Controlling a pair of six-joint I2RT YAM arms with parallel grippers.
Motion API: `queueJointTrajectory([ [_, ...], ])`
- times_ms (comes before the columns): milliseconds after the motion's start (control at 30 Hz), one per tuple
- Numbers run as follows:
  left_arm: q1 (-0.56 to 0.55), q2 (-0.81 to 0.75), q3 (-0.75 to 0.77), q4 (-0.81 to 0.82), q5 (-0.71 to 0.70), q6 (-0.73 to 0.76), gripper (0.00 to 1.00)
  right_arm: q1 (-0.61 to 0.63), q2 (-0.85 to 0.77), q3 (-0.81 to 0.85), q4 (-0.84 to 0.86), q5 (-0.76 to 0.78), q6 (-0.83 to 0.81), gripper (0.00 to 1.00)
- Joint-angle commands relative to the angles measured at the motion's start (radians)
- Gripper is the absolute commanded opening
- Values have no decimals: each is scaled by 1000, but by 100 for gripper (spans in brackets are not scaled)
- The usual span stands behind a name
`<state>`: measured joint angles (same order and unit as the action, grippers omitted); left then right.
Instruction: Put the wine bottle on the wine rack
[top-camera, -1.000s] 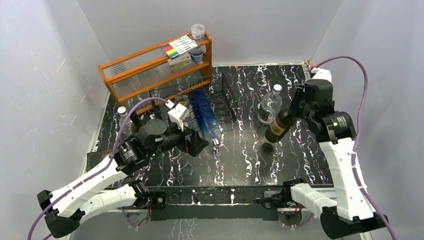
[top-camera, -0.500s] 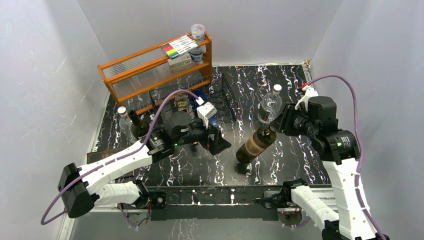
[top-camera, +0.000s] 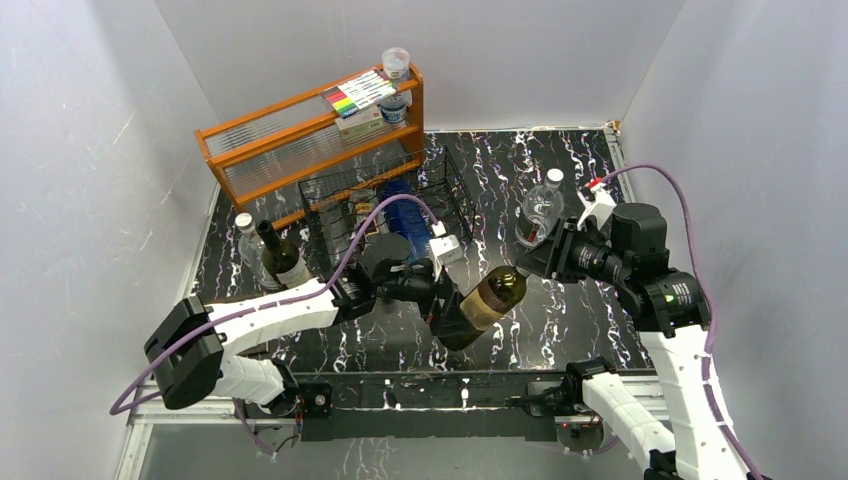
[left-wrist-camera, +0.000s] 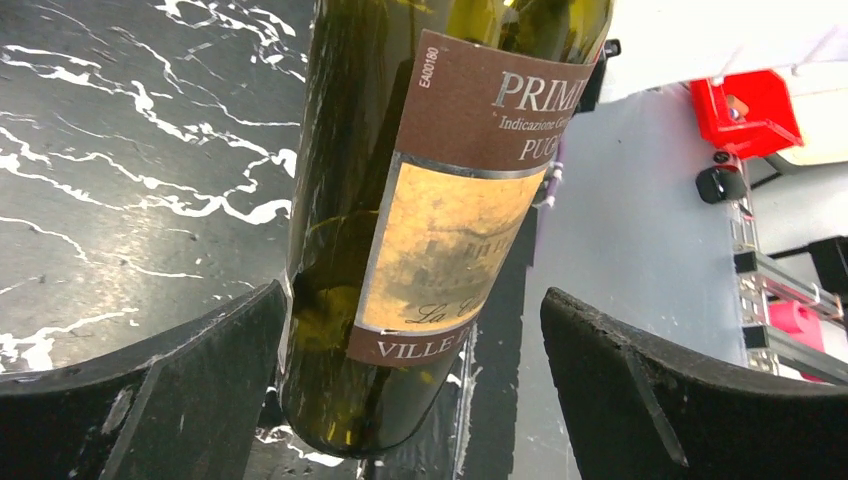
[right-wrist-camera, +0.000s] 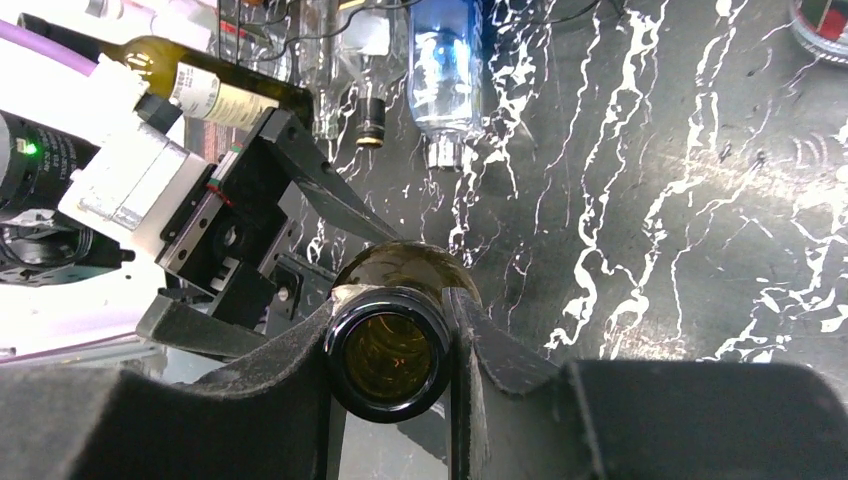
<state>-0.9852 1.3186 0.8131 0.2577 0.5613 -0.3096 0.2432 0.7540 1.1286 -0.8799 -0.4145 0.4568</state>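
Observation:
The wine bottle (top-camera: 490, 295), dark green glass with a brown and tan label, hangs tilted above the table's near middle, base toward the left. My right gripper (top-camera: 530, 262) is shut on its neck; in the right wrist view the fingers pinch just below the open mouth (right-wrist-camera: 388, 355). My left gripper (top-camera: 455, 315) stands open around the bottle's base. In the left wrist view the bottle (left-wrist-camera: 440, 200) sits close to the left finger (left-wrist-camera: 200, 370), with a wide gap to the right one. The black wire wine rack (top-camera: 450, 190) stands behind, at the back left.
A blue bottle (top-camera: 405, 225) lies in the rack. An orange wooden shelf (top-camera: 300, 135) with a marker box (top-camera: 358, 95) stands behind it. Another wine bottle (top-camera: 280, 258) stands at the left. A clear bottle (top-camera: 540, 210) stands close behind my right gripper.
My right arm has swung the bottle left and down, tilting it further over. My left arm has moved right, and its open jaws now straddle the bottle's base.

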Motion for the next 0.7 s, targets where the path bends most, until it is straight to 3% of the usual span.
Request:
queueJointTrajectory([
  [0, -6, 7, -19, 75, 117, -15, 98, -2, -25, 1, 174, -132, 79, 0],
  [467, -6, -2, -49, 92, 84, -30, 92, -3, -28, -45, 243, -236, 108, 0],
  [667, -6, -41, -73, 122, 77, -27, 75, -2, -33, -62, 263, -251, 119, 0],
])
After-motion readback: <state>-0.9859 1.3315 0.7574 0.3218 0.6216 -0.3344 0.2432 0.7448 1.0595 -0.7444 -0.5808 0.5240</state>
